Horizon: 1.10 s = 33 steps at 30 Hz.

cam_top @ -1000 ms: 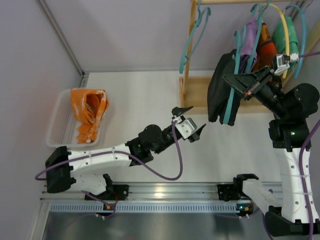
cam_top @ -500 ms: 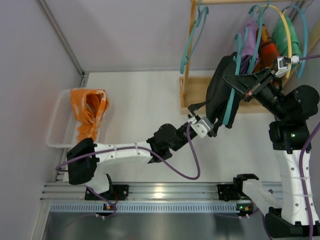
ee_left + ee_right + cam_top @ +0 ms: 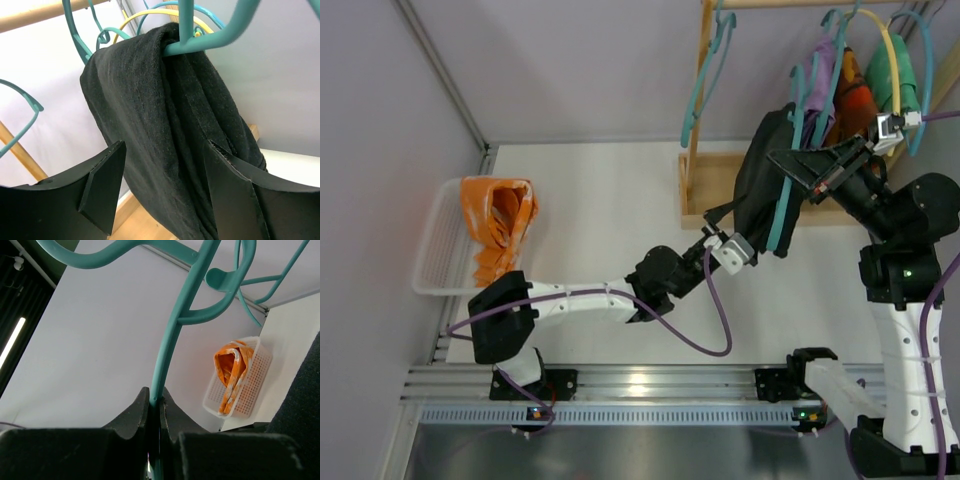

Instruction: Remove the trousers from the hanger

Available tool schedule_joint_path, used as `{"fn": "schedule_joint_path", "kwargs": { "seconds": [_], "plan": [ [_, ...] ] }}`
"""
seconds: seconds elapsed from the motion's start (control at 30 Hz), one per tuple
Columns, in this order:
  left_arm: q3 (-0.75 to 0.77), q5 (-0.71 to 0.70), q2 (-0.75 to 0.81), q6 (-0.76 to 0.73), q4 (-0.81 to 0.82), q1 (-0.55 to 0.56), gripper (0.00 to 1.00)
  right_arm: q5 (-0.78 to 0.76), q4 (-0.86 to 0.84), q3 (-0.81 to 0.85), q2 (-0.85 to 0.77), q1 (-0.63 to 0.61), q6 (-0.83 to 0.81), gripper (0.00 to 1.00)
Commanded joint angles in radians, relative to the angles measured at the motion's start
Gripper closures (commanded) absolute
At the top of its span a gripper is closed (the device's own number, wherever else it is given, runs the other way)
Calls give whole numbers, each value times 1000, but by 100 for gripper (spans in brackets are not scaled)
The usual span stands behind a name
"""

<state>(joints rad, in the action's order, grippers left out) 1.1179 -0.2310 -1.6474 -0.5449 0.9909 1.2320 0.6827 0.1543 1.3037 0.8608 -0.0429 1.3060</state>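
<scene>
The left claw (image 3: 165,150) is gaping wide, holding nothing, its fingers (image 3: 107,185) straddling the black trousers (image 3: 150,100); whether either is touching the cloth is hard to tell. The trousers are hanging folded over the bar of a teal hanger (image 3: 170,340) near the far right corner of the bench; the right claw (image 3: 155,395) is pinching that hanger's stem, fingers closed tight on it. Behind, a wooden rack (image 3: 695,150) is carrying more hangers and coloured garments; at the left edge a white basket (image 3: 430,250) is holding an orange cloth (image 3: 495,230).
</scene>
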Motion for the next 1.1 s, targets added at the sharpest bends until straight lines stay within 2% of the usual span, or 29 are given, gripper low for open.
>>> {"fn": "schedule_joint_path", "kwargs": {
  "seconds": [0.0, 0.17, 0.7, 0.77, 0.8, 0.9, 0.93, 1.0, 1.03, 1.07],
  "plan": [
    [-26, -4, 54, -30, 91, -3, 31, 9, -210, 78, -31, -2, -14, 100],
    [-56, 12, 69, -53, 95, -3, 30, 18, -222, 74, -34, -2, -14, 100],
    [94, 13, -58, -46, 100, -46, 34, 28, -252, 63, -51, -2, 10, 100],
    [97, 15, -58, -50, 100, -46, 39, 26, -257, 58, -52, -2, 10, 100],
    [97, 15, -58, -50, 98, -46, 48, 25, -259, 54, -54, -2, 13, 100],
    [89, 10, -40, -59, 84, -46, 60, 21, -256, 51, -59, -2, 13, 100],
    [88, 4, -35, -55, 83, -48, 69, 23, -256, 49, -57, -2, 10, 100],
    [89, -8, -12, -44, 57, -52, 79, 26, -248, 51, -60, -2, -7, 100],
    [88, -11, -5, -44, 57, -54, 89, 32, -242, 48, -60, -2, -16, 100],
    [89, -16, 12, -46, 55, -58, 93, 37, -219, 46, -63, -2, -27, 100]
  ]
}}
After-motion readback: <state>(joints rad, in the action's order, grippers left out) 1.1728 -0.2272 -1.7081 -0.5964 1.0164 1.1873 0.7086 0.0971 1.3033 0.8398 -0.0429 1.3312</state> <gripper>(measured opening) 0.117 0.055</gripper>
